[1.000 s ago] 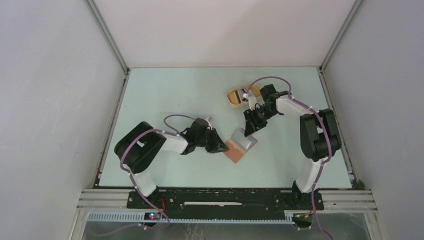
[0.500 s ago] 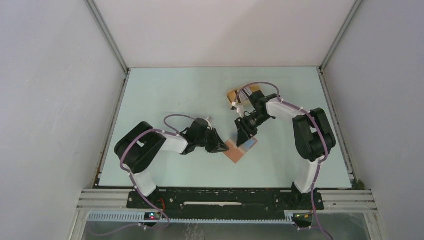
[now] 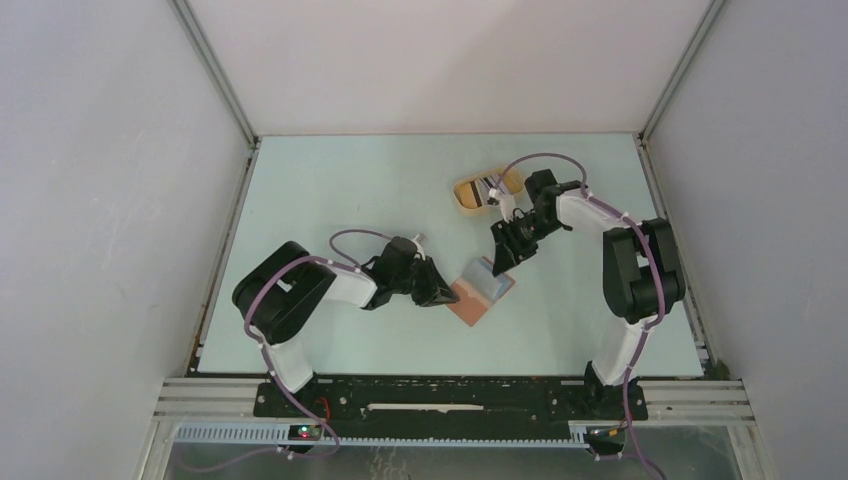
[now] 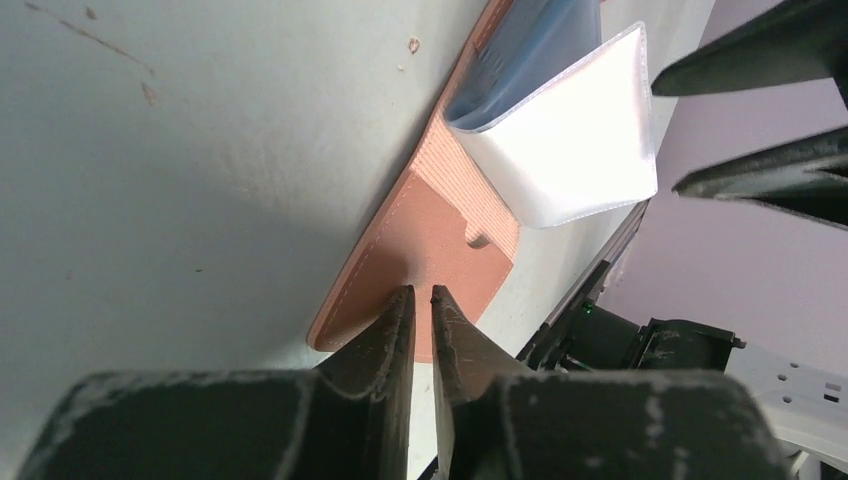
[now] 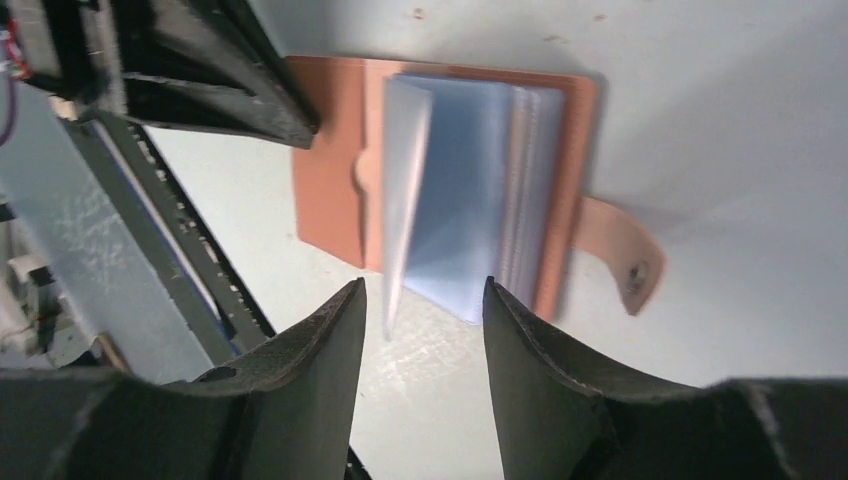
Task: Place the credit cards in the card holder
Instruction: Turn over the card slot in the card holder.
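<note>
One card holder (image 3: 481, 291) is lying open near the middle of the counter (image 3: 330, 190), brown covers down. You are seeing its clear sleeves (image 5: 470, 225) fanning upward, one leaf (image 4: 565, 140) standing up from the rest. Blue-grey is showing through those sleeves; whether that is a card cannot be told. Its snap tab (image 5: 620, 255) is lying flat on the counter, beyond the cover opposite your left arm.

Your left gripper (image 3: 444, 293) is resting its tips on the edge of the left-hand cover. The jaws are drawn almost together, with only a sliver between them. Whether they are pinching the leather or only pressing on it is not showing.

Your right gripper (image 3: 501, 261) is hovering just beside the holder's far edge, jaws standing well apart and holding nothing.

Further back, a yellow tray (image 3: 459, 196) is sitting on the counter beyond the right gripper. What look like the credit cards (image 3: 490, 186) are lying in it, too small to make out singly.
</note>
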You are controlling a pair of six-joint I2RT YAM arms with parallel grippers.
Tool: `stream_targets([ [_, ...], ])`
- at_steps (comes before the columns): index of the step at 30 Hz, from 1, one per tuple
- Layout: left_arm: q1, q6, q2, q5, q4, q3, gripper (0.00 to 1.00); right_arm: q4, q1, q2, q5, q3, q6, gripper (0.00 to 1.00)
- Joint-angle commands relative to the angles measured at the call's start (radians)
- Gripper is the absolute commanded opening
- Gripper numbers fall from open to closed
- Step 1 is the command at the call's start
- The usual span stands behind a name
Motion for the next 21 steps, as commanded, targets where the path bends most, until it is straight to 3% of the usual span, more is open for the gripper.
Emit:
stream_targets([
  [1,-0.004,0.012,0.023,0.004,0.007,-0.01,0.16,0.056,0.004,-0.043,0.121,-0.008,0.036,0.55],
  [21,-0.004,0.006,0.018,0.006,0.025,-0.018,0.15,0.011,0.041,0.04,0.093,0.016,0.025,0.55],
])
